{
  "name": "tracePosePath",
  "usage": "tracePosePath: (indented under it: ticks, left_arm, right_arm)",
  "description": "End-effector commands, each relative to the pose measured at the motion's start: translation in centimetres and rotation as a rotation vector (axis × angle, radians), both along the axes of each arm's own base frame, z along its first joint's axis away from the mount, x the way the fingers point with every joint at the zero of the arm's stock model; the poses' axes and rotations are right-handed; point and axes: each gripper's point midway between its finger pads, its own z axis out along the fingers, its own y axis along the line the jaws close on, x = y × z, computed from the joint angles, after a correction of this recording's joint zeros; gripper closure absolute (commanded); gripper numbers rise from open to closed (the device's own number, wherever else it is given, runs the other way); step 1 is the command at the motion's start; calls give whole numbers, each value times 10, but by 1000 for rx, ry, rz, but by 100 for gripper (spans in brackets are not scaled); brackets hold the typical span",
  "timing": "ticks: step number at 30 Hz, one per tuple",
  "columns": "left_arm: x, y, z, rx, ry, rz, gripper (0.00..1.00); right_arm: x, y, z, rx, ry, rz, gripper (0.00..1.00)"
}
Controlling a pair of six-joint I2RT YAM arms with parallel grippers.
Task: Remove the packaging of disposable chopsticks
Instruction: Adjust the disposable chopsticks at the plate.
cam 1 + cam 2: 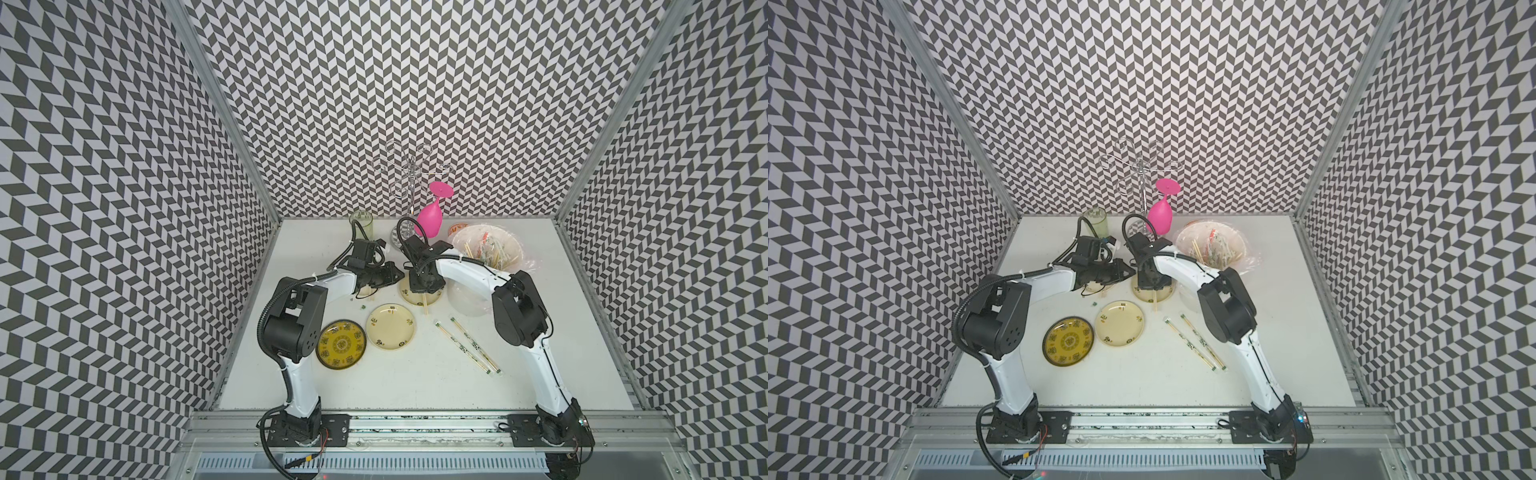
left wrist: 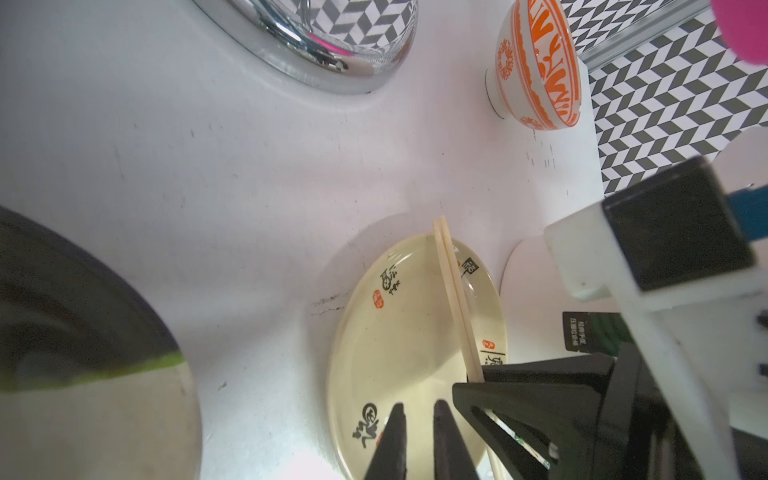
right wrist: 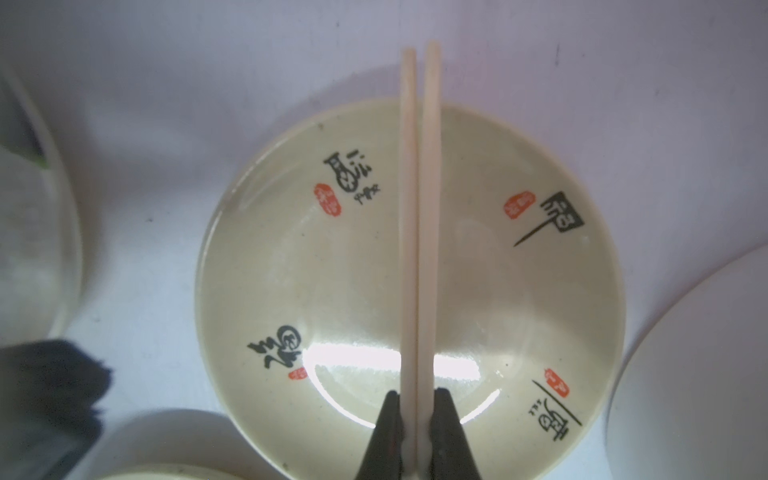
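A bare pair of disposable chopsticks [image 3: 417,208] lies lengthwise over a cream plate [image 3: 291,270] with black calligraphy. My right gripper [image 3: 419,395] is shut on the pair near its thick end. In both top views that gripper [image 1: 424,286] hangs over the plate, and a stick end [image 1: 424,306] pokes out toward the front. My left gripper [image 2: 419,405] hovers beside it over the plate's edge, jaws a narrow gap apart with nothing between them. Two pairs still in their packaging [image 1: 463,349] [image 1: 1203,340] lie side by side on the table at front right.
A white bucket [image 1: 517,253] lined with a crinkled bag stands at back right and holds sticks and wrappers. A pink goblet [image 1: 430,220] hangs from a wire rack [image 1: 409,166]. Behind are a glass cup [image 1: 360,224] and an orange bowl [image 2: 536,66]. In front lie a cream plate [image 1: 390,332] and a yellow plate [image 1: 340,343].
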Motion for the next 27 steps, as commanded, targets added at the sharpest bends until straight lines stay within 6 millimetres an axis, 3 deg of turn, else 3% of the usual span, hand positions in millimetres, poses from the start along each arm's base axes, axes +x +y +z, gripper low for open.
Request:
tracePosePath:
  ticks: [1,18,21,27]
  left_arm:
    - [7,-2,4,-11,-18,-4,84]
    - [8,-1,2,-11,-13,-1,84]
    - [8,-1,1,-11,-12,0,84]
    - [8,0,2,-13,-12,1,84]
  right_arm:
    - [13,3,3,4,-31,-7,92]
    - [17,6,-15,3,-1,4,90]
    - [18,7,-15,8,-3,4,86]
    - [18,7,-11,8,-11,-1,70]
